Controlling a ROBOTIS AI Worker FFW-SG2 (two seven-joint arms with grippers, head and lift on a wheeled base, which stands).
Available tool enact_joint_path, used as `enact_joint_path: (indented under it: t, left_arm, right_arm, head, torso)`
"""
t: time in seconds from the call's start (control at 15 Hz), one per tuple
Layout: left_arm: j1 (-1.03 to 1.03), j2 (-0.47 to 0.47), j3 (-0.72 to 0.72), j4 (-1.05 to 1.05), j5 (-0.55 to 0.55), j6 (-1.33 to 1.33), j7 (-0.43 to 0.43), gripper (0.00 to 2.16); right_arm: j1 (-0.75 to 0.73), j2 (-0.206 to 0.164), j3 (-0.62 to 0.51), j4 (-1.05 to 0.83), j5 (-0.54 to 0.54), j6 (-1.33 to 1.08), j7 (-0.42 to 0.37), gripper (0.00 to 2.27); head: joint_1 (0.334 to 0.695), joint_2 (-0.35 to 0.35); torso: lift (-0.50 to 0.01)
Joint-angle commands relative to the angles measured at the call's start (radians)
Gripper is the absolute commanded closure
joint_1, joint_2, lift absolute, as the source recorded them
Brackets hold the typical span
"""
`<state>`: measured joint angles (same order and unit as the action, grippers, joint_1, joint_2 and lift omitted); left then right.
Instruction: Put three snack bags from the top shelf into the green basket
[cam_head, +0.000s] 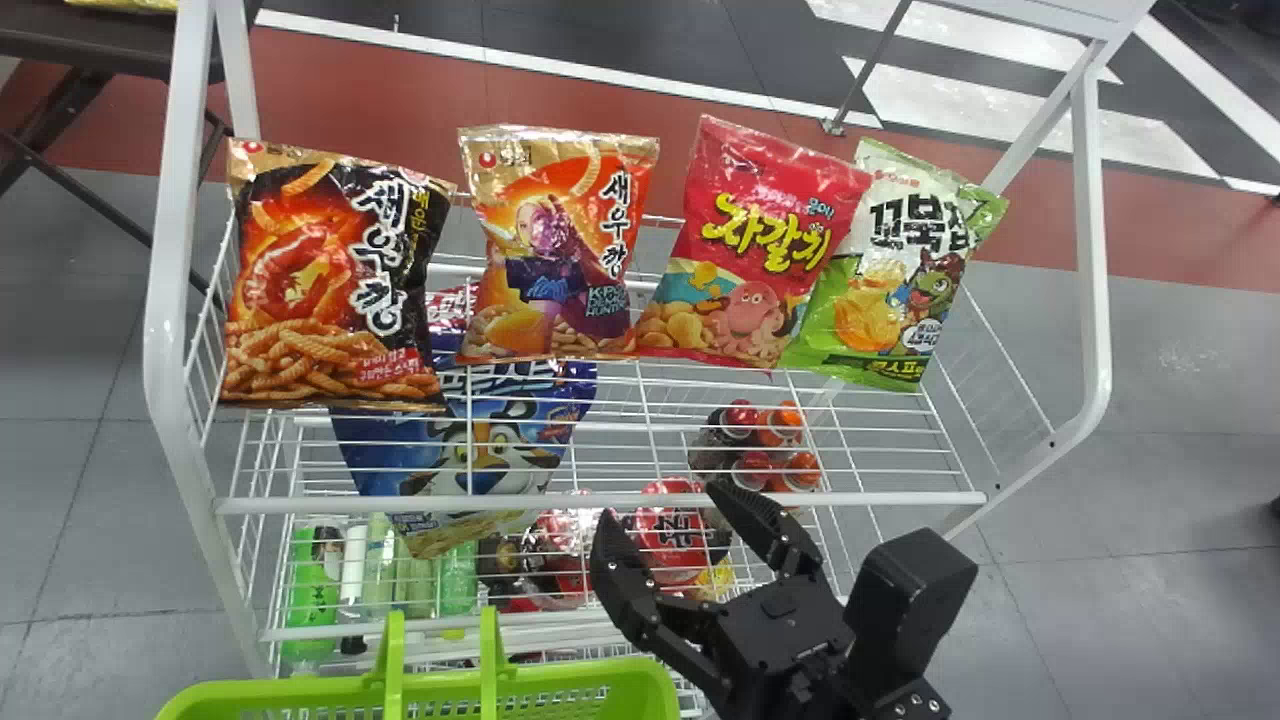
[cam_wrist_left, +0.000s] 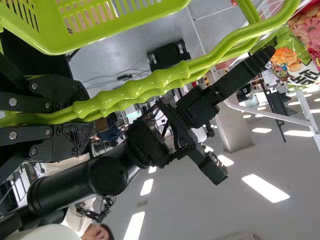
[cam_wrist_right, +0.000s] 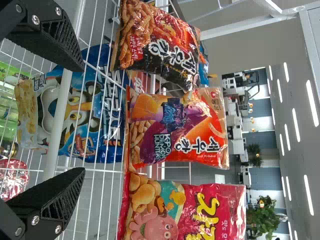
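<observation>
On the top shelf, left to right in the head view, stand a black-and-orange snack bag (cam_head: 335, 275), a gold-and-orange one (cam_head: 555, 245), a pink-red one (cam_head: 755, 245) and a green-and-white one (cam_head: 885, 265). My right gripper (cam_head: 662, 505) is open in front of the shelf's front rail; in the right wrist view this gripper (cam_wrist_right: 80, 120) faces the gold-and-orange bag (cam_wrist_right: 175, 130), nothing between its fingers. The green basket (cam_head: 590, 680) is at the bottom edge. In the left wrist view my left gripper (cam_wrist_left: 86, 119) is shut on the handles of the basket (cam_wrist_left: 125, 22).
A white wire rack (cam_head: 600, 502) frames the top shelf, with its front rail between right gripper and bags. Lower down are a blue bag (cam_head: 470, 430), red-capped bottles (cam_head: 760, 445), red packs (cam_head: 670, 540) and green bottles (cam_head: 315, 590).
</observation>
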<state>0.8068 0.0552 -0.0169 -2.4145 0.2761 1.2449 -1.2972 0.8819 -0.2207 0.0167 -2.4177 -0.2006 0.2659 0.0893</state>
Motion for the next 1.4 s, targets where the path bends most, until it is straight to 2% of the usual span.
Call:
enact_joint_path:
  t: [0.0, 0.33, 0.53, 0.8, 0.87, 1.07, 1.33]
  left_arm:
    - [0.0, 0.0, 0.0, -0.002, 0.0, 0.0, -0.001, 1.45]
    - [-0.002, 0.005, -0.002, -0.008, 0.0, 0.0, -0.004, 1.45]
    - [-0.038, 0.015, -0.017, -0.005, -0.003, 0.034, 0.004, 1.45]
    - [-0.06, 0.02, -0.032, -0.003, -0.008, 0.068, 0.01, 1.45]
    - [-0.061, 0.023, -0.034, -0.003, -0.008, 0.068, 0.01, 1.45]
    - [-0.061, 0.026, -0.034, -0.003, -0.006, 0.068, 0.01, 1.45]
    - [-0.061, 0.029, -0.037, -0.006, -0.006, 0.068, 0.012, 1.45]
  right_arm:
    - [0.0, -0.002, 0.002, 0.0, 0.004, -0.006, 0.001, 0.11]
    - [-0.041, 0.001, 0.032, 0.04, 0.023, -0.159, 0.001, 0.11]
    - [-0.159, 0.044, 0.095, 0.137, 0.067, -0.325, 0.009, 0.11]
    - [-0.373, 0.075, 0.173, 0.301, 0.073, -0.288, 0.053, 0.11]
    - [-0.428, 0.078, 0.193, 0.339, 0.066, -0.245, 0.082, 0.12]
    - [-0.563, 0.095, 0.232, 0.43, 0.055, -0.156, 0.107, 0.12]
    - [-0.73, 0.107, 0.292, 0.549, 0.04, -0.092, 0.122, 0.12]
  head:
    - [0.695, -0.35]
    - [0.695, -0.35]
    - [0.695, -0.35]
    - [0.695, -0.344]
    - [0.695, -0.318]
    - [0.695, -0.214]
    - [0.695, -0.12]
  torso:
    - [-0.046]
    - [-0.046]
    - [-0.046]
    - [-0.046]
    - [-0.046]
    - [-0.046]
    - [-0.046]
